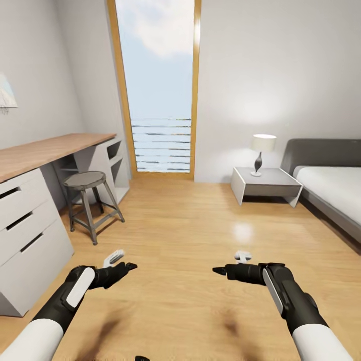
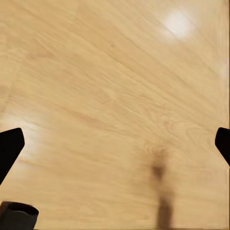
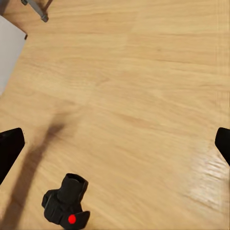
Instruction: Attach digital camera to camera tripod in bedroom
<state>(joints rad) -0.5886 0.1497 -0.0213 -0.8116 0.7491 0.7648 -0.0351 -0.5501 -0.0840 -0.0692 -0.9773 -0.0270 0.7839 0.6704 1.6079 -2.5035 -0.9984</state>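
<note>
Here I am in the pale-grey-walled bedroom with its light wood plank floor (image 1: 190, 225), both arms held out low in front of me. My left tool (image 1: 125, 268) hangs over bare planks, and its wrist view has the two black fingertips (image 2: 9, 146) far out at opposite edges, so it's spread wide with nothing between them. My right tool (image 1: 220, 271) hangs level with it on the other side, its black fingertips (image 3: 9, 146) just as wide apart, holding nothing.

The small black boxy digital camera with the red dot on top (image 3: 66, 202) lies on the floor in my right wrist view, apart from both fingertips, a long arm shadow falling on the planks beside it. In my head view a sliver of something black (image 1: 142, 358) peeks in at the bottom edge between my arms; I can't tell what it is.

Ahead is a tall wood-framed window (image 1: 158, 87). To my left stand a white table with a wooden top and drawers (image 1: 30, 210) and a round grey metal stool (image 1: 90, 198). To my right sit a low white bedside table (image 1: 265, 184) carrying a white-shaded lamp (image 1: 261, 153), and a grey bed (image 1: 331, 185)
</note>
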